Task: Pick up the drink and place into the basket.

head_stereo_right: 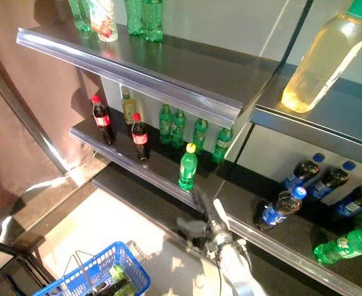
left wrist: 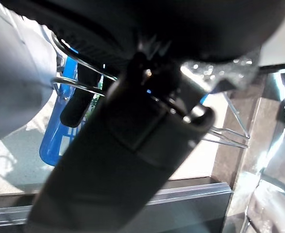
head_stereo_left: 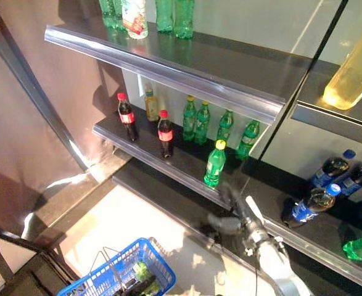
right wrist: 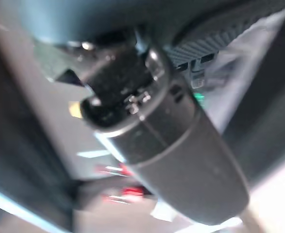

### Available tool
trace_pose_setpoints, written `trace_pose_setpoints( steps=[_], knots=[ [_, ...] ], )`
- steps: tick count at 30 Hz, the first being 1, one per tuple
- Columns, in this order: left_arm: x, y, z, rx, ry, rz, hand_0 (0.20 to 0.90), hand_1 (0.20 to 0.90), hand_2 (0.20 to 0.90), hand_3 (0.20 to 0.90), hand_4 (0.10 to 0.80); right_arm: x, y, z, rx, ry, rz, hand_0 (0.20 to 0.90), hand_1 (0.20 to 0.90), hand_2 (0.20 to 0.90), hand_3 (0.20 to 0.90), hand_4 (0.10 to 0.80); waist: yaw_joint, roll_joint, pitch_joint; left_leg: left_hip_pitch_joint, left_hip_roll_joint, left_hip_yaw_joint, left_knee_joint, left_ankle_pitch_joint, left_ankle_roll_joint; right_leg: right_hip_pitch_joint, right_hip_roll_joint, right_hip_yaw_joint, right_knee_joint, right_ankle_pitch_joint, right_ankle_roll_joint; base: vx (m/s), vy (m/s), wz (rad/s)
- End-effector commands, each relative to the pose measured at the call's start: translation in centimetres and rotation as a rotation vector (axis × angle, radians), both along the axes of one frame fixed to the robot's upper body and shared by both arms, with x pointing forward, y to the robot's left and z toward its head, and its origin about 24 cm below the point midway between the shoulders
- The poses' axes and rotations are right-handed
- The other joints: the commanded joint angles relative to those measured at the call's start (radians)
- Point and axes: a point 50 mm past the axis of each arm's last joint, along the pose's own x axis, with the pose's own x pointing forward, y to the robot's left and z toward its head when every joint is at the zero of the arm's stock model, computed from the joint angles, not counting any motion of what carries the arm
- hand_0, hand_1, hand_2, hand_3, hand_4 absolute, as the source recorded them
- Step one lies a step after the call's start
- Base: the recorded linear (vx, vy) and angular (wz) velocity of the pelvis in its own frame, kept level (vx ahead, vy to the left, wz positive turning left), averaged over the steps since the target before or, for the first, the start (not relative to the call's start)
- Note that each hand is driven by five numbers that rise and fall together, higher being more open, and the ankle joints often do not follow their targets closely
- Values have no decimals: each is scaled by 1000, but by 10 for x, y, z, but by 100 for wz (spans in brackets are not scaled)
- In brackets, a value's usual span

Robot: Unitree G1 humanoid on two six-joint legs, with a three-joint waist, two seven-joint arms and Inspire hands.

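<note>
A green drink bottle with a yellow cap (head_stereo_left: 215, 163) stands alone at the front edge of the middle shelf (head_stereo_left: 168, 166). My right hand (head_stereo_left: 233, 206) is just below and to the right of it, fingers stretched out and thumb spread, open, not touching the bottle. The blue wire basket (head_stereo_left: 122, 274) hangs at the lower left with green items inside. In the left wrist view my left hand (left wrist: 147, 116) is curled round the basket's wire handle (left wrist: 76, 92), with the blue basket (left wrist: 55, 136) showing past it.
Two cola bottles (head_stereo_left: 127, 117) and a row of green bottles (head_stereo_left: 196, 120) stand behind on the same shelf. Dark blue-labelled bottles (head_stereo_left: 310, 206) stand on the lower right shelf. A large yellow bottle (head_stereo_left: 353, 71) sits upper right. The top shelf edge (head_stereo_left: 168, 71) overhangs.
</note>
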Motion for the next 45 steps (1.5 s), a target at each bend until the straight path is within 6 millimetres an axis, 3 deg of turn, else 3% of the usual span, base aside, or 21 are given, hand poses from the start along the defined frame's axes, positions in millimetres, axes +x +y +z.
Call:
trace_pose_setpoints(
  steps=[1, 12, 22, 31, 36, 45],
  knots=[
    [17, -5, 8, 29, -138, 8, 300, 300, 300, 200, 100, 14, -1, 73, 109, -409, -8, 900, 900, 900, 900, 800, -7, -7, -34, -39, -4, 87, -3, 29, 28, 13, -54, 41, 28, -6, 40, 9, 17, -7],
    [6, -11, 5, 17, -123, 26, 300, 300, 300, 200, 100, 10, -10, 101, 130, -571, -173, 900, 900, 900, 900, 800, -5, 2, -44, -38, 2, 92, -3, 29, 24, 16, -53, 30, 30, -15, 31, 2, 1, -2],
    [6, -13, 6, 18, -124, 16, 300, 300, 300, 200, 100, 18, 0, 87, 225, -401, -98, 900, 900, 900, 900, 800, 14, -8, -23, -46, 0, 93, 58, 16, 15, 11, -55, 23, 62, -29, 16, 45, 0, 0],
    [27, -18, 11, 3, -185, -27, 300, 300, 300, 200, 100, 32, 7, 92, 214, -443, -207, 900, 900, 900, 900, 800, 33, 12, 84, -196, -37, 51, 254, -13, 26, -124, -65, 12, 260, -83, -17, -30, 41, 12],
    [44, -22, 18, -1, -265, -15, 300, 300, 300, 200, 100, 39, -5, 105, 272, -533, -416, 900, 900, 900, 900, 800, 42, 27, 151, -280, -54, 45, 308, -11, 28, -210, -75, 13, 320, -90, -20, -94, 60, 6],
    [41, -27, 20, -22, -287, -47, 300, 300, 300, 200, 100, 37, -15, 122, 277, -652, -574, 900, 900, 900, 900, 800, 49, 46, 200, -347, -67, 49, 402, -24, 33, -258, -84, 26, 391, -106, -29, 3, 49, 2]
  ],
)
